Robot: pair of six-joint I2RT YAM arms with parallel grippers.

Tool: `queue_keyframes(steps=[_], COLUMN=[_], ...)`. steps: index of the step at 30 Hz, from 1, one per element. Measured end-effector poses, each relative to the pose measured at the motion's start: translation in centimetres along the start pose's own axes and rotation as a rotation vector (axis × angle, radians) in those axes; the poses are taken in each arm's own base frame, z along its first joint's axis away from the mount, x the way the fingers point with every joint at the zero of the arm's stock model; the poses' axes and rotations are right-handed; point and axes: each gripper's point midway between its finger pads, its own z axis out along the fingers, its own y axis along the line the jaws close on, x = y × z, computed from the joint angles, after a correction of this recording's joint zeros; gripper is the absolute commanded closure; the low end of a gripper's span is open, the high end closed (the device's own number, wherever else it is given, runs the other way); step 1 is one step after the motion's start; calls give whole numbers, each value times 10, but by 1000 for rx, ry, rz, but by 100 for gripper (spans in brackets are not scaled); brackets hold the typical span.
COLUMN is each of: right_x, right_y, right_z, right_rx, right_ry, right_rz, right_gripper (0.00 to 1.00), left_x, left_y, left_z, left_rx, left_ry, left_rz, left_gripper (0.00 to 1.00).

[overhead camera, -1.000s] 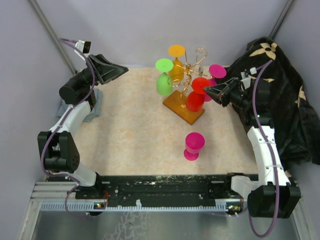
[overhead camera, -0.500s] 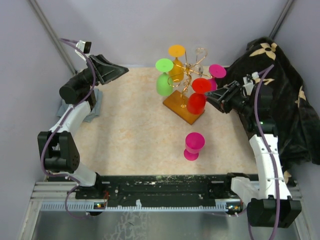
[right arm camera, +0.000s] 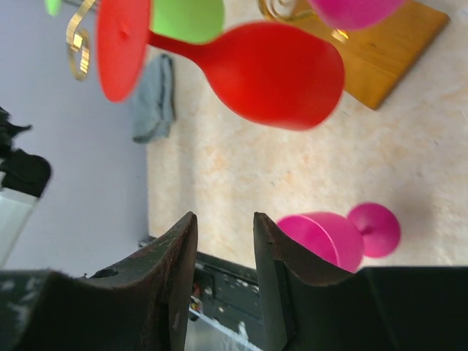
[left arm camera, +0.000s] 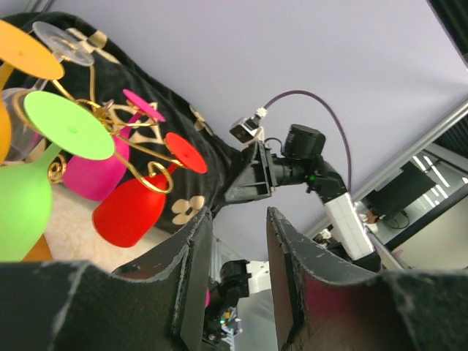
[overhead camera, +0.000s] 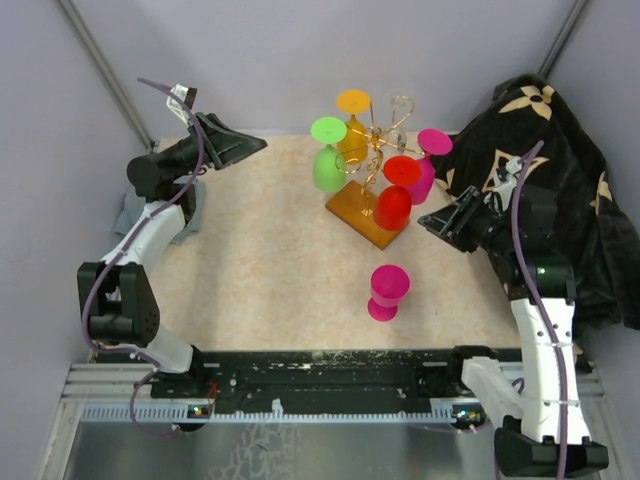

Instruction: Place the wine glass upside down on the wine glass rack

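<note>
The wine glass rack, gold wire on an amber base, stands at the back centre. Upside down on it hang a red wine glass, a green one, an orange one, a magenta one and a clear one. A pink wine glass stands on its foot on the table in front. My right gripper is open and empty, just right of the red glass and apart from it. My left gripper hangs open and empty, left of the rack.
A black flowered cloth is draped at the right behind my right arm. A grey rag lies at the table's left edge. The table's near edge has a black rail.
My right gripper opened off the red glass, left it hanging on the rack and drew back to the right and nearer. My left gripper shifted slightly right.
</note>
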Motion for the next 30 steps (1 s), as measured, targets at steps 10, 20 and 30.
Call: queue_keyframes(steps=[10, 20, 30], right_x=[54, 99, 109], right_y=[-40, -63, -82], right_z=[-3, 7, 16], right_rx=[158, 300, 416], right_ry=[177, 334, 364], right_rz=[-104, -256, -350], right_gripper=[67, 67, 67], left_x=[24, 27, 27], left_y=[34, 39, 36], left_z=[16, 17, 17], left_rx=[-97, -115, -114], left_ry=[64, 74, 75], left_rz=[-13, 12, 32], left_gripper=[58, 58, 58])
